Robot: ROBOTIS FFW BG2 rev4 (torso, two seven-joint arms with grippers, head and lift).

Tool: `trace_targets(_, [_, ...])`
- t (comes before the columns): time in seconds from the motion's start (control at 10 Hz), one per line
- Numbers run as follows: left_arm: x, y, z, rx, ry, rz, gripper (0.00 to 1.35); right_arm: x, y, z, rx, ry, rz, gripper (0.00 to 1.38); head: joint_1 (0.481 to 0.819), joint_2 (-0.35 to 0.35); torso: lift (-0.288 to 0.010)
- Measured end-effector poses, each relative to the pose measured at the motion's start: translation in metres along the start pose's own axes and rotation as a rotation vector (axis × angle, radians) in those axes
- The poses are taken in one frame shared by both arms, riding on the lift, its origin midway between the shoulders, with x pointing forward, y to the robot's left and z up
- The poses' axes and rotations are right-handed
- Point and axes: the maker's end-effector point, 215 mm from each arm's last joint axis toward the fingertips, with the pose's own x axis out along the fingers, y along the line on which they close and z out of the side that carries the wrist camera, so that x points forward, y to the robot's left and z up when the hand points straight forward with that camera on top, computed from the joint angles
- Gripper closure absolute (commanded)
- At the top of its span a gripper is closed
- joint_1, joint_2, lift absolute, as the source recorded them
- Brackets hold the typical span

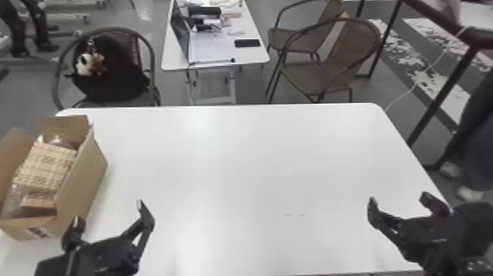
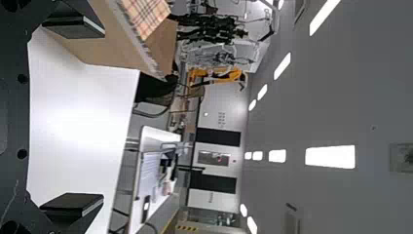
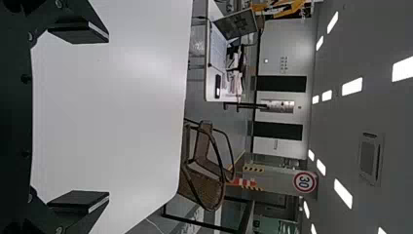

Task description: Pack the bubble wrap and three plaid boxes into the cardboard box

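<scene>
Cardboard box [image 1: 87, 175]: at the table's left end in the head view, top open, its left side cut off by the view's edge; the left wrist view catches only part of it
Plaid boxes: a large plaid box [image 1: 47, 161] lies inside the cardboard box, on top and tilted; a smaller plaid face [image 1: 38, 202] shows nearer the robot, mostly covered; whether all three are in there I cannot tell
Bubble wrap [image 1: 15, 196]: what looks like it, clear and crumpled, inside along the near left; another shiny clear patch [image 1: 58, 141] shows at the far end, too blurred to name surely
Chair with black bag [image 1: 110, 73]: beyond the table's far left, its lower part hidden by the tabletop
Left gripper [image 1: 109, 211]: beside the cardboard box's near right side, fingers spread wide with nothing between them; whether the outer one touches the cardboard I cannot tell; the arm behind is cut off
Table [image 1: 238, 161]: white, its near left part partly behind the left gripper
Side table [image 1: 253, 55]: behind, its clutter hard to sort out, its far end cut off
Right gripper [image 1: 400, 200]: over the table's near right, wide open and empty, its wrist running out of view
</scene>
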Motion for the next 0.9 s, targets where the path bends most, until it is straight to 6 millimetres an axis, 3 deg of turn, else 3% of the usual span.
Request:
trace_targets(0.2, [-0.043, 0.002, -0.034, 0.054, 0.074, -0.021, 0.12, -0.013, 0.019, -0.014, 0.022, 0.020, 0.024, 0.16, 0.695, -0.013, -0.092])
trace_targets(0.4, [-0.066, 0.004, -0.042, 0.075, 0.097, -0.010, 0.12, -0.032, 0.033, -0.032, 0.041, 0.052, 0.041, 0.16, 0.695, -0.004, -0.092])
trace_targets(0.9, [-0.067, -0.003, -0.039, 0.070, 0.088, -0.014, 0.12, -0.035, 0.040, -0.035, 0.021, 0.066, 0.078, 0.16, 0.695, -0.004, -0.092])
